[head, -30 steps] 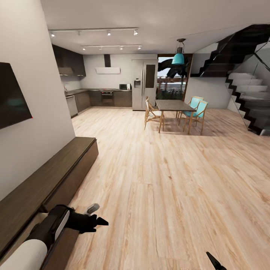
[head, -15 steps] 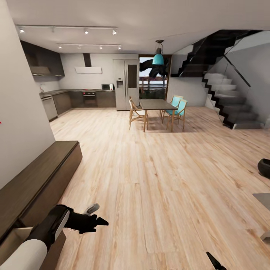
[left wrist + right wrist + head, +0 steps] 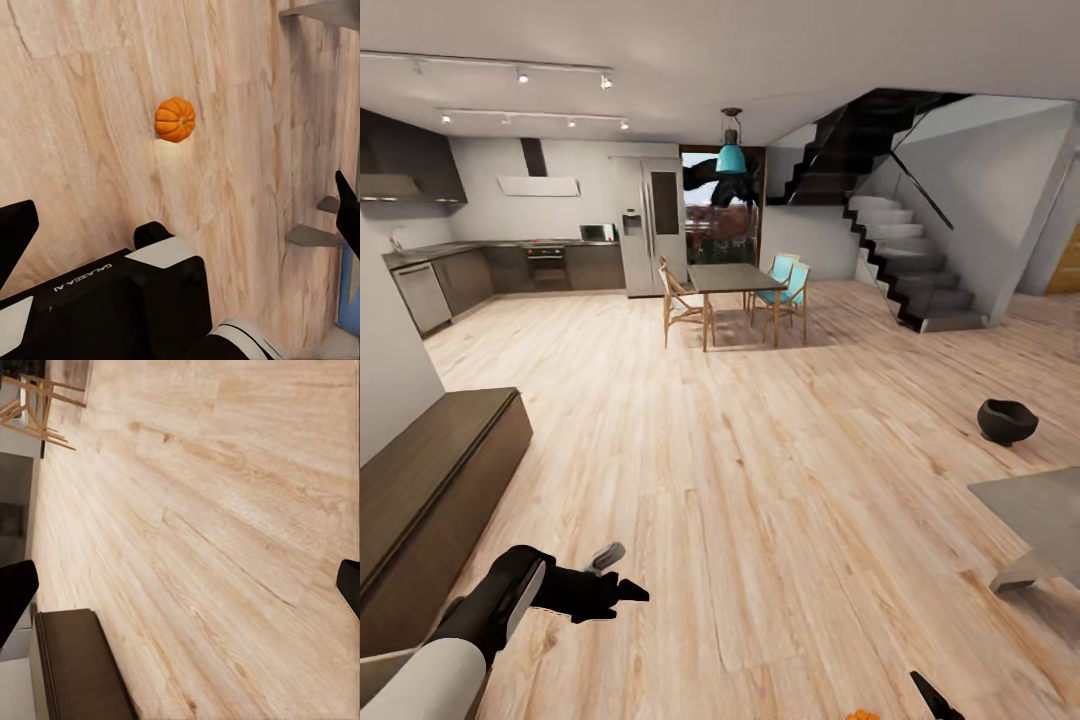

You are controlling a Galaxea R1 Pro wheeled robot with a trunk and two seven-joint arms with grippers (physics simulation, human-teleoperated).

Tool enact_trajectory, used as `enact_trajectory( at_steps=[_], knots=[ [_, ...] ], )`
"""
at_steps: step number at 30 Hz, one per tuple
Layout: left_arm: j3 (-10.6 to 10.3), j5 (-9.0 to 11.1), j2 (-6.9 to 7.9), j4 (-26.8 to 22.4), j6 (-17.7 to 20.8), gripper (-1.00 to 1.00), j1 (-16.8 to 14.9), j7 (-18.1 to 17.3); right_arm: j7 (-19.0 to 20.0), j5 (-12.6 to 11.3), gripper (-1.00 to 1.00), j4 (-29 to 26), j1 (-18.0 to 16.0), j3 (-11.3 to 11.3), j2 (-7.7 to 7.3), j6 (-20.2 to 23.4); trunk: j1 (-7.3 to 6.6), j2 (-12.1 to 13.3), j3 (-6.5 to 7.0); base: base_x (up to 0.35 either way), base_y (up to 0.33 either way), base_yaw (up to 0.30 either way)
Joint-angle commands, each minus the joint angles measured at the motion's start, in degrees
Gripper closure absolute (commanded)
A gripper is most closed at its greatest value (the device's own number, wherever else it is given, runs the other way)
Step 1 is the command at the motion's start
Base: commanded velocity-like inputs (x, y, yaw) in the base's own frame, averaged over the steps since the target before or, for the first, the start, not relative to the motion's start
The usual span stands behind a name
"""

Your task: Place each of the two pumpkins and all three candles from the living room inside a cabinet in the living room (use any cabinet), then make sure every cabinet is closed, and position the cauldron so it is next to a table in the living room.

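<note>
Ahead of your left gripper (image 3: 622,583), fingers spread and holding nothing: one pumpkin (image 3: 175,119) on bare floor (image 3: 760,480), well clear of the fingertips. Right gripper (image 3: 180,585): fingers wide apart, empty, cabinet (image 3: 430,490) beyond them. Change since a second ago: your view has swung right, so the cauldron (image 3: 1006,420) and a table (image 3: 1040,520) corner now show, near each other, not touching. Judgement: pumpkin fetch comes next.
</note>
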Motion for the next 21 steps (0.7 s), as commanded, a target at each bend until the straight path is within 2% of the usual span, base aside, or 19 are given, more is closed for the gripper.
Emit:
enact_trajectory(
  at_steps=[1,21],
  knots=[
    [0.2,-0.2,-0.01,-0.1,0.4,-1.0,0.0,-0.3,0.2,-0.5,-1.0,0.1,-0.1,-0.1,0.0,0.6,0.0,0.0,-0.06,0.0,0.0,-0.289],
    [0.2,-0.2,-0.01,-0.1,0.4,-1.0,0.0,-0.2,0.2,-0.5,-1.0,0.1,-0.1,-0.1,0.07,0.6,0.0,0.0,-0.06,0.0,0.0,-0.289]
  ],
)
